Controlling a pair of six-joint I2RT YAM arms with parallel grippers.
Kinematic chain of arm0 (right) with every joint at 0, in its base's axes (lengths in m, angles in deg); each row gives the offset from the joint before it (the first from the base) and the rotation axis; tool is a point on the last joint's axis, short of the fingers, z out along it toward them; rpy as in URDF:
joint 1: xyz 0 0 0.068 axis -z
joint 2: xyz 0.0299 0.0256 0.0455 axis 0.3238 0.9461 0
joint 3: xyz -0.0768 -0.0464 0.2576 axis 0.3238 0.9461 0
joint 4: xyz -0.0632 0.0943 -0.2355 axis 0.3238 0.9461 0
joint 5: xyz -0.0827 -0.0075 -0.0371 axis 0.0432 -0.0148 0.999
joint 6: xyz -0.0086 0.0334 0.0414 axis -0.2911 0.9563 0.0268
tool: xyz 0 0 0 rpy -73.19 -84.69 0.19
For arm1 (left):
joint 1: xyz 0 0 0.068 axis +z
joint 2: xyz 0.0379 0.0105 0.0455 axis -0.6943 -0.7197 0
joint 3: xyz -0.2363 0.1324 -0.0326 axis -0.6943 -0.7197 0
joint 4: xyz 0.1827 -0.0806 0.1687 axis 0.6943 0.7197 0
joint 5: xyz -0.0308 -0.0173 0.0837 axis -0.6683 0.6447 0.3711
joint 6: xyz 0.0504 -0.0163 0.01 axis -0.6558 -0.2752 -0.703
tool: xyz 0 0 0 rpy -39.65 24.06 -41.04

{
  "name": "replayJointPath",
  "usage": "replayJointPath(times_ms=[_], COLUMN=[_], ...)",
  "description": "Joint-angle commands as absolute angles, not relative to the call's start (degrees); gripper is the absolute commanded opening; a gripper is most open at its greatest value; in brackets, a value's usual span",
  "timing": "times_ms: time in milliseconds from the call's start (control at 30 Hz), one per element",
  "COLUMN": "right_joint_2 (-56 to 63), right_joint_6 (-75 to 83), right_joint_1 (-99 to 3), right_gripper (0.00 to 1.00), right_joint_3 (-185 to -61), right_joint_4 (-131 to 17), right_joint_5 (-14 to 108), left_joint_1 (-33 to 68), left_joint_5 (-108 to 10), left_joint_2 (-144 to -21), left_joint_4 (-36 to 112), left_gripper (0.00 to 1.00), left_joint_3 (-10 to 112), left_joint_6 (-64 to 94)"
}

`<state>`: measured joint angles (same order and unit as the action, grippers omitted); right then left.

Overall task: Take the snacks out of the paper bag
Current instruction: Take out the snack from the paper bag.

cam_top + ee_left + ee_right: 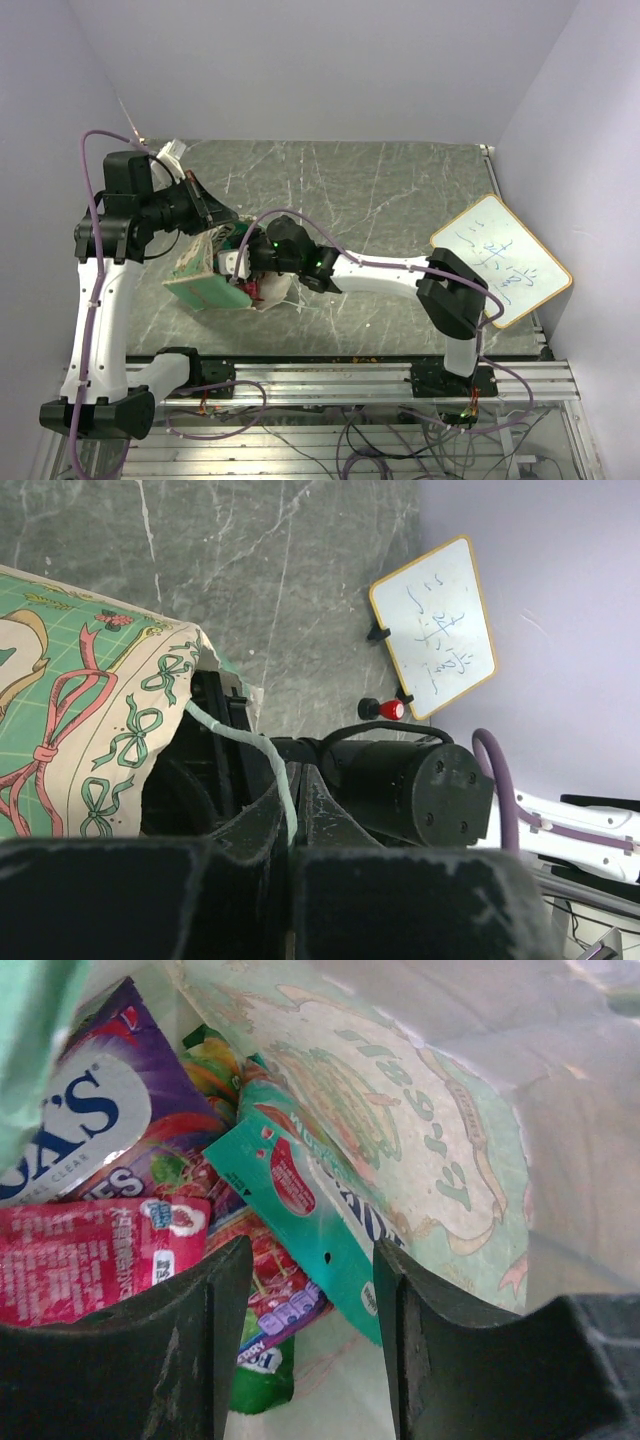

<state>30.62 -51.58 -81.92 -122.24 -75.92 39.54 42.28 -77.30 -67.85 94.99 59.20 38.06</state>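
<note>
Nearest, a ribbed aluminium rail (330, 380) carries both arm bases along the bench (380, 190) edge. Just beyond it the paper bag (203, 285) lies tipped over on the dark, white-veined, stone-look top, with a matte mint panel uppermost and its mouth facing right. The right claw (310, 1260) is pushed into that mouth, its two black fingers held apart and gripping nothing. Between and past them the snacks (300, 1195) lie heaped inside the bag: a glossy teal foil packet, a purple one (110, 1090), a crinkled red one (85, 1260) and a green corner (265, 1380) low down. The left claw (296, 800) is pinched tight on the thin, pale string handle (235, 735) at the bag's raised rim. The right arm's black motor housing (410, 785) crowds in just past it. Well apart to the right sits a wood-framed whiteboard (500, 262) with blue scrawl, a small red-topped knob (385, 709) beside it. Pale lilac walls (300, 60) close the back.
</note>
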Motion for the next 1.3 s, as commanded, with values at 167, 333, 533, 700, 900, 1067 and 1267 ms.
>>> replayJointPath(times_ms=[167, 333, 533, 700, 900, 1067, 1267], right_joint_2=[35.8, 38.9, 43.2, 43.7, 40.4, 36.1, 31.0], right_joint_6=[-52.8, -53.1, -53.9, -53.3, -51.2, -49.7, -47.2], right_joint_1=[-82.2, -82.1, -82.2, -82.1, -82.2, -82.1, -82.2], right_gripper=[0.52, 0.51, 0.46, 0.21, 0.00, 0.00, 0.00], right_joint_3=[-126.9, -128.6, -131.1, -132.0, -130.2, -128.1, -125.4], right_joint_4=[-83.9, -86.8, -87.7, -88.7, -87.9, -86.7, -84.7], right_joint_5=[39.4, 41.0, 41.5, 41.9, 43.2, 44.9, 44.8], left_joint_1=[42.3, 42.3, 42.3, 42.3, 42.3, 42.3, 42.3], left_joint_5=[-79.0, -78.9, -77.7, -75.5, -72.0, -69.2, -66.0], left_joint_2=[-69.1, -70.5, -71.4, -71.7, -71.5, -70.4, -69.7], left_joint_4=[99.8, 101.8, 105.1, 106.8, 107.5, 106.6, 106.5], left_gripper=[0.07, 0.07, 0.07, 0.07, 0.07, 0.07, 0.07], left_joint_3=[63.7, 66.0, 68.8, 70.3, 71.2, 69.5, 68.6], left_joint_6=[33.6, 31.4, 29.1, 28.0, 28.0, 29.4, 30.9])
